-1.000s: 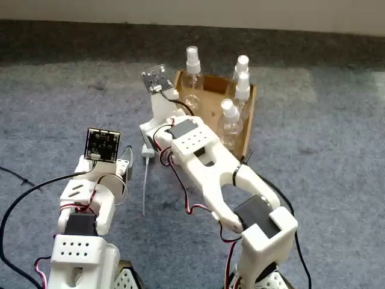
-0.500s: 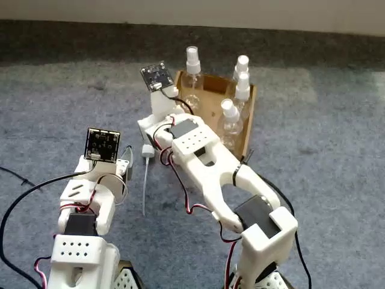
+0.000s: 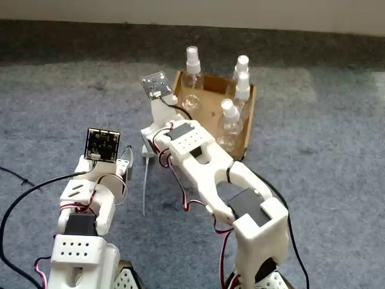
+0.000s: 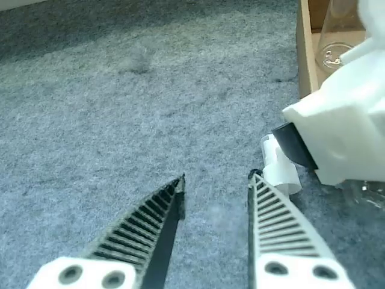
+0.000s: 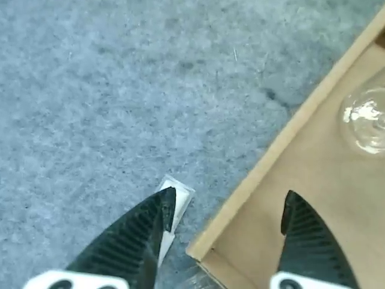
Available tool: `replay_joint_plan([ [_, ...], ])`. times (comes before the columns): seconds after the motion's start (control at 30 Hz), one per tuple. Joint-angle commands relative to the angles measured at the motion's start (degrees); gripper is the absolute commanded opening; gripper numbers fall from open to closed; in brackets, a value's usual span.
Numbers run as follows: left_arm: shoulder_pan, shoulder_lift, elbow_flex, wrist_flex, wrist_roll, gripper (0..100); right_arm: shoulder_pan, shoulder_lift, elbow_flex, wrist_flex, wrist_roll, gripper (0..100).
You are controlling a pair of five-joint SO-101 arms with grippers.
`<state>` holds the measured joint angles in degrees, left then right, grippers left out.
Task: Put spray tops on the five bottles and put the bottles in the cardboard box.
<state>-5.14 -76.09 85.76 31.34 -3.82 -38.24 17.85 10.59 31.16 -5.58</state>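
The cardboard box point(image 3: 248, 120) stands on the carpet with several clear bottles in it, each with a white spray top, such as one at the back point(image 3: 192, 72). A loose spray top point(image 3: 147, 154) with a long tube lies on the carpet left of the box. My right gripper point(image 5: 228, 194) is open, pointing down over the box's near left corner point(image 5: 207, 247), one finger outside and one over the box floor. My left gripper point(image 4: 216, 180) is open and low over the carpet, just short of the spray top point(image 4: 278, 167). Clear plastic point(image 4: 368, 192) glints under the right arm.
The right arm point(image 3: 204, 162) stretches across the middle towards the box, and its white body point(image 4: 343, 120) stands close beside my left gripper. A bottle's base point(image 5: 367, 117) shows inside the box. Grey carpet point(image 3: 72, 96) spreads all around.
The right arm's wrist tipped back and forth slightly, and its elbow and base link shifted left. The left arm and the loose spray top stayed where they were.
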Motion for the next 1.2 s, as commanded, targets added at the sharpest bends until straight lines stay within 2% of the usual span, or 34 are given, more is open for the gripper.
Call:
replay_joint_plan([
  [0.0,-0.5,-0.6,-0.2,-1.2,0.2,16,1.5,-0.7,-2.1,-0.8,-0.4,23.8],
  [0.13,-0.5,-0.6,-0.1,-1.2,0.2,16,2.2,-0.7,-1.9,-0.7,-0.4,22.0],
  [0.37,-0.5,-0.6,-0.1,-1.2,0.2,16,2.3,-0.7,-1.7,-0.7,-0.4,6.0],
  [0.67,-0.5,-0.6,-0.1,-1.2,0.2,16,2.5,-1.0,3.1,-0.7,-0.4,5.3],
  [1.17,-0.5,-0.6,-0.1,-1.2,0.2,16,2.5,-1.1,3.4,0.0,-0.2,5.2],
])
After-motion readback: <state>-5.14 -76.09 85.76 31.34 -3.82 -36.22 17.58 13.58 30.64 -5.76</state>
